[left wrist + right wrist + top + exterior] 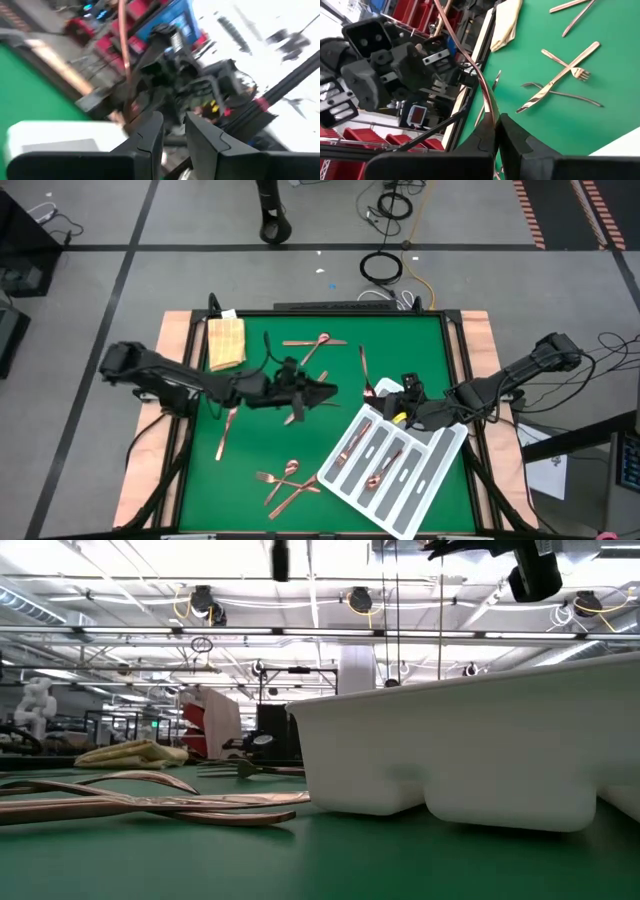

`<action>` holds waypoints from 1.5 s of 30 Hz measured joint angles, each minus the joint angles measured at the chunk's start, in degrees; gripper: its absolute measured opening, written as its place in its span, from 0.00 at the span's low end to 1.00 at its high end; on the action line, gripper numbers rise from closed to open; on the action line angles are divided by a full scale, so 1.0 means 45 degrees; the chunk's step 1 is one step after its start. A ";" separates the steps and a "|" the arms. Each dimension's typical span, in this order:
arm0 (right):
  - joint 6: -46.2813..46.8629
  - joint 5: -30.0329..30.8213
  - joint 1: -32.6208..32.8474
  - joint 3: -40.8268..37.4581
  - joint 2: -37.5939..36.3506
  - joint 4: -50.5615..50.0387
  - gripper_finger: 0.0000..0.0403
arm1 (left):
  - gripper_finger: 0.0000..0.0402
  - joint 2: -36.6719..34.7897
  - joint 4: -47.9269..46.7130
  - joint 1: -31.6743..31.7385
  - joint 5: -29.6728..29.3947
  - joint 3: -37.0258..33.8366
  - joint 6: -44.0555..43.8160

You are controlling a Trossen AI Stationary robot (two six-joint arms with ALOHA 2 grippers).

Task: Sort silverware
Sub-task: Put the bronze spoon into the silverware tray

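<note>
My right gripper (380,394) is shut on one copper piece of silverware (365,370) above the middle of the table, just beyond the tray's far corner. My left gripper (330,390) reaches in from the table's left and faces it. Its fingers (150,135) stand apart with nothing between them, and the held piece (125,55) shows beyond them, off to one side. More copper silverware lies flat on the green mat: near the far edge (318,342), at the left (225,435) and near the front (288,480). Some lies in the white divided tray (440,455). My right gripper pinches the copper piece by its lower end (491,112) between its two fingers, which come from the table's right, slanting slightly down. The piece rises from the fingertips, clear of the table. Which kind of piece it is cannot be told.
A folded yellow cloth (226,340) lies at the far left corner of the mat. The tray sits slantwise at the near right and fills the right of the low view (480,750). A crossed fork and knife (562,77) lie on the mat beyond my right gripper.
</note>
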 joint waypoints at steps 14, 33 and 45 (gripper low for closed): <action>-0.0315 -0.0137 -0.0005 0.0000 0.0000 -0.0003 0.00 | 0.22 0.2676 0.1209 0.0328 0.1135 0.1223 -0.0547; -0.0893 -0.0446 -0.0010 0.0000 0.0019 0.0359 0.00 | 0.22 0.3497 0.0252 0.1013 0.2111 0.2285 -0.0236; -0.0987 -0.0114 -0.0015 -0.0019 -0.0029 0.0328 0.00 | 0.22 0.3299 -0.0715 0.1304 0.2696 0.2290 -0.0313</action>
